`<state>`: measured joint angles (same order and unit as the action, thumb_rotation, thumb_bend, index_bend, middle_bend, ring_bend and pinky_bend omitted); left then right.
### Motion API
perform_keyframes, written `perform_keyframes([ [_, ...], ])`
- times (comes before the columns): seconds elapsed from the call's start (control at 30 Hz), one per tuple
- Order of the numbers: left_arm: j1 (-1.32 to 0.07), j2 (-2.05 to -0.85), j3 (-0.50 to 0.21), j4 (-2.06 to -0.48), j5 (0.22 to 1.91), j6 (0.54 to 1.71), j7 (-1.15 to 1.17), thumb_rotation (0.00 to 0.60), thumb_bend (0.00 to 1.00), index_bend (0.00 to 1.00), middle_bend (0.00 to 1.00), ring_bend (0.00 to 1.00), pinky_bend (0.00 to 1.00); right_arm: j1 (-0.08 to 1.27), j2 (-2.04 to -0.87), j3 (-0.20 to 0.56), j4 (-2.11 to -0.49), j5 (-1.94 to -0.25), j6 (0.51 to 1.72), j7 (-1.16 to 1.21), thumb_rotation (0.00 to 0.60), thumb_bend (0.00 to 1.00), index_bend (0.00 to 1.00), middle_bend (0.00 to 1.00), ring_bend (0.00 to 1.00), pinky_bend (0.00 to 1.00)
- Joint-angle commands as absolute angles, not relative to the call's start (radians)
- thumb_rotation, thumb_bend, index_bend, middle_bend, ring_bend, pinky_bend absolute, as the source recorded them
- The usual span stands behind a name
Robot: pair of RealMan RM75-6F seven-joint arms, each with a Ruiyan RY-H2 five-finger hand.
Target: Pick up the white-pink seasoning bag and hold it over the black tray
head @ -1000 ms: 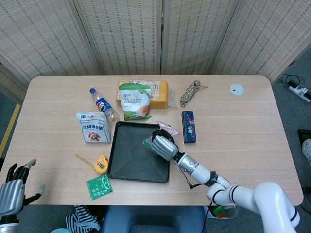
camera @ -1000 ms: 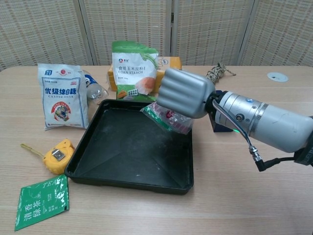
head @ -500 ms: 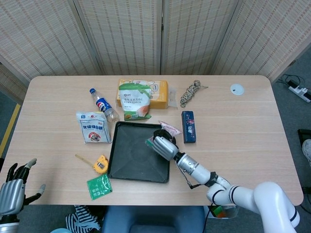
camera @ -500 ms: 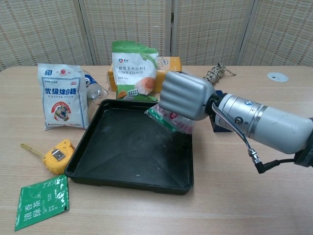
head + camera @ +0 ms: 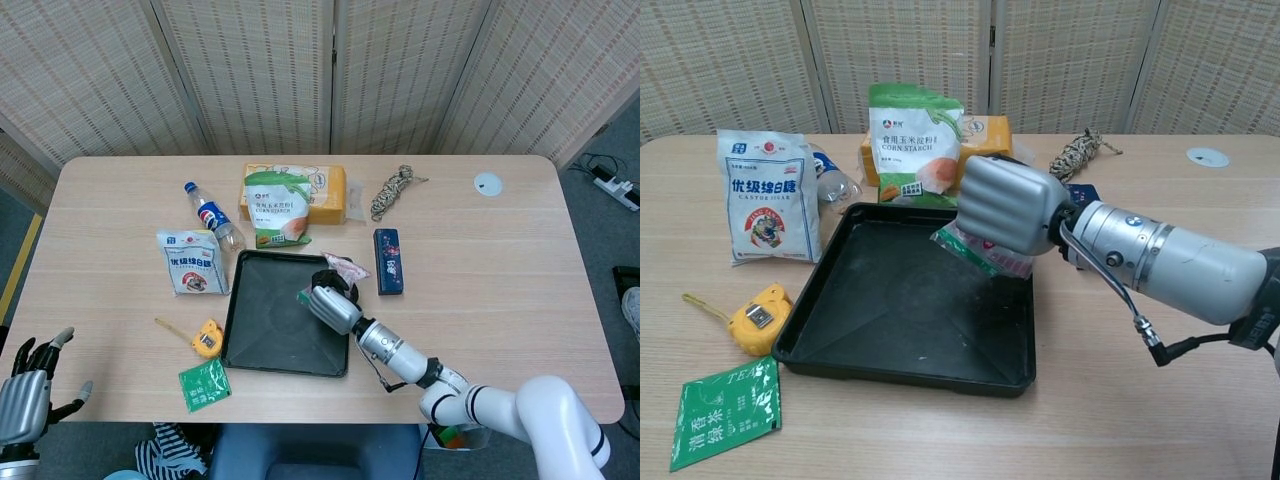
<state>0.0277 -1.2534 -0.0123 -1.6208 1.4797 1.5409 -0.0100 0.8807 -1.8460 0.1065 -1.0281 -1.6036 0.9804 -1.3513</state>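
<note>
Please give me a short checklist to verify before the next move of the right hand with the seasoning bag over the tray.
1. Right hand grips the white-pink seasoning bag: ok.
2. Bag hangs over the black tray, near its right edge: ok.
3. Bag lifted clear of the tray floor: ok in the chest view.
4. Grip firm enough to hold: ok, the bag hangs held in the hand.
5. Left hand open, away at the table's near-left corner: ok.
6. Corn starch bag apart from the right hand: ok.

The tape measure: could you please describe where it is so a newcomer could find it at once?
Start at the black tray in the middle of the table. Just off its left edge lies the tape measure, between the white sugar bag and the green tea sachet. It is the only yellow, blocky thing there, with a short strip of tape pulled out.
</note>
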Motion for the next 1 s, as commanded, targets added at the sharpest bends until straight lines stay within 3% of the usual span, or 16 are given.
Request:
perform_keyframes([
  [0.03,0.027,-1.255,-0.012,-1.62,1.481,1.54,-0.01,0.6,0.35,0.13,0.22,0.19,0.07,0.876,-1.857,0.111,-1.025,-1.595,0.987,-1.37,0.6,0.37,0.66,0.56,1.0,0.89],
  [0.53,0.03,-1.257,-0.012,-1.612,1.479,1.541,-0.016,0.6,0.35,0.13,0.22,0.19,0.07,0.857,-1.901,0.129,-1.018,-1.537,1.004,-1.441,0.6,0.37,0.66,0.56,1.0,0.88],
  [1.0,0.028,-1.252,-0.013,-1.625,1.481,1.54,-0.004,0.6,0.35,0.12,0.22,0.19,0.07,0.8,-1.903,0.149,-1.009,-1.503,1.094,-1.013,0.6,0.37,0.68,0.57,1.0,0.88],
])
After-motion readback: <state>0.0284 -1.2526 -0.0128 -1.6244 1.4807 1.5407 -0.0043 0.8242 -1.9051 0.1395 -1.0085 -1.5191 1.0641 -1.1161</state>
